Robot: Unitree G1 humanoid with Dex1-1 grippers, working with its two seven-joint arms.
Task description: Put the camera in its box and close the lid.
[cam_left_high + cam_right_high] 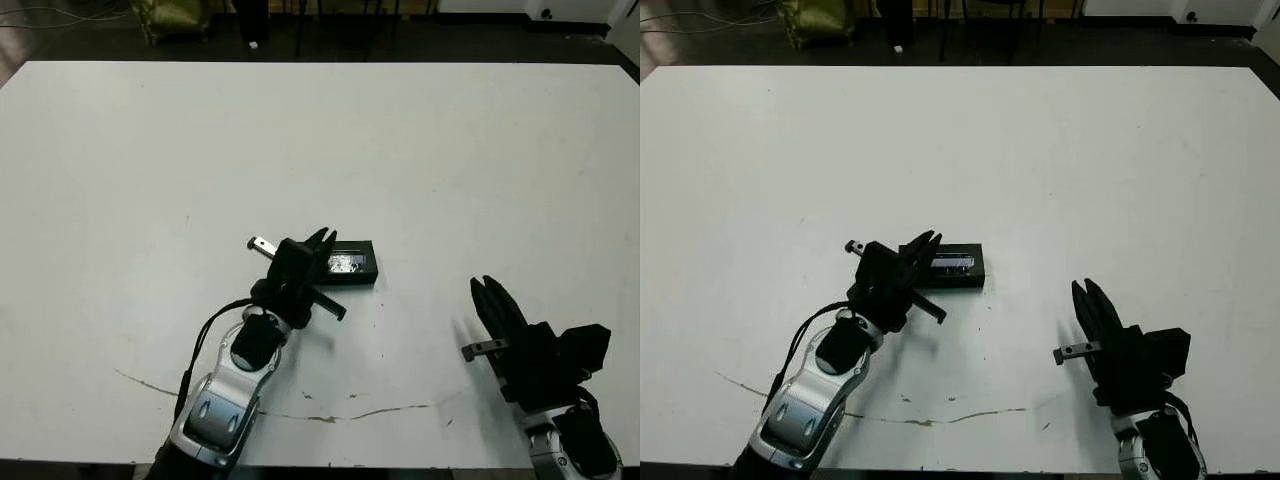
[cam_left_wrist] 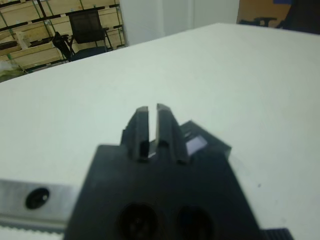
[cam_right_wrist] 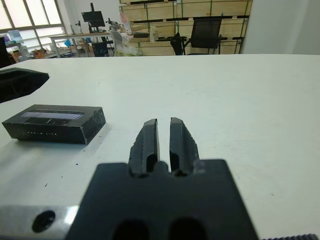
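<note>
Fingers of both grippers, left (image 1: 322,240) and right (image 1: 489,291), are sitting narrow, empty; the lidded box (image 3: 55,123) near the tabletop's middle looks light, rigid, best gripped across its long sides.

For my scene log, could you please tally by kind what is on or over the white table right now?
Closed black rectangular box with the glossy silvery-strip lid on top: 1
Black two-fingered robot grippers, left and right: 2
Loose slim black camera bar: 0 in view
Total: 3
</note>
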